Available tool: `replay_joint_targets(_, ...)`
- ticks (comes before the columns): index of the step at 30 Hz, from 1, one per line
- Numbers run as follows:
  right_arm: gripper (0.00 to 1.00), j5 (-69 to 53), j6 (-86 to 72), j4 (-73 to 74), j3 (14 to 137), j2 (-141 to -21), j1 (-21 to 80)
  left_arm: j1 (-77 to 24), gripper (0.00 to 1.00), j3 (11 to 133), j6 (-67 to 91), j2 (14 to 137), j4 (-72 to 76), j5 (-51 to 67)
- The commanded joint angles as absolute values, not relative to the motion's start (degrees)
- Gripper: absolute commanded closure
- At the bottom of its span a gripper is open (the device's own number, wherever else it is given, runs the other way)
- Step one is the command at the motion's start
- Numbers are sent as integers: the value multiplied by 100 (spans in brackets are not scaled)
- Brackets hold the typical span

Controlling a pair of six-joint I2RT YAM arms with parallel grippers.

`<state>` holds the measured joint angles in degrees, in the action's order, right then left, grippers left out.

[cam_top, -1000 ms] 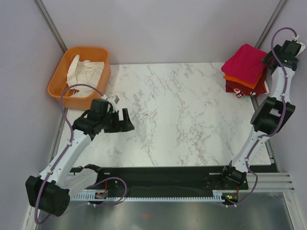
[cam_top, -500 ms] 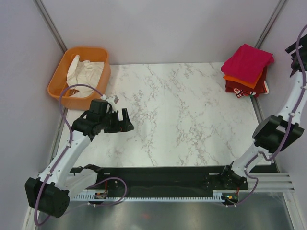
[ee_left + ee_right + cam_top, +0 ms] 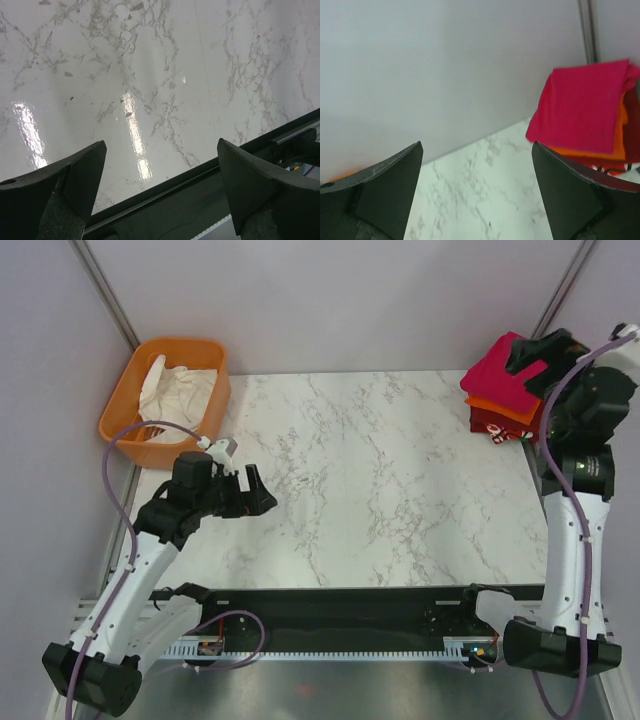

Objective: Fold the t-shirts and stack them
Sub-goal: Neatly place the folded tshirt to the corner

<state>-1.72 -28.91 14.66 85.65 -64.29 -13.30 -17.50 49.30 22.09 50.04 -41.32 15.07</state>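
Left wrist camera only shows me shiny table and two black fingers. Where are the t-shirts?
Observer: They are folded in a stack at the far right corner of the table, with the magenta-pink t-shirt on top.
Operator: What's under it?
Observer: The orange t-shirt comes next, and the dark red t-shirt is at the bottom.
Operator: Is the other hand holding one?
Observer: No, the right hand is open and empty, near the stack.
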Motion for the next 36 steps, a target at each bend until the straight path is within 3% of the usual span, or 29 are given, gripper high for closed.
replay_joint_targets(1, 2, 191, -2822, 1721, 7753, -6188, -863, -1758, 0, 4966, 2767, 4580, -3613, 1415)
replay_joint_targets(6, 2, -445, -2610, 2118, 6602, -6029, -45, -1758, 0, 4702, 3323, 3966, -2849, 1010)
replay_joint_targets(9, 2, -422, -2540, 2206, 6101, -6003, 1061, -1758, 0, 4798, 2919, 3946, -2724, 968)
replay_joint_targets(16, 2, 1412, -2697, 2804, 5837, -6539, 3503, -1758, 4, 5176, 2497, 3666, -2997, -217)
replay_joint_targets(21, 2, 1871, -2883, 2418, 5213, -6276, 3858, -1758, 5, 4827, 2224, 3227, -3252, -1001)
replay_joint_targets(27, 2, 2443, -2795, 1014, 3834, -5757, 3902, -1775, 2, 4631, 2189, 2813, -3664, -765)
replay_joint_targets(30, 2, 2409, -2873, 37, 3104, -5748, 3902, -1775, 0, 4667, 1979, 2664, -3998, -747)
replay_joint_targets(36, 2, 1812, -2988, -913, 2866, -5836, 3902, -1793, 0, 4193, 2057, 1847, -3824, -1117)
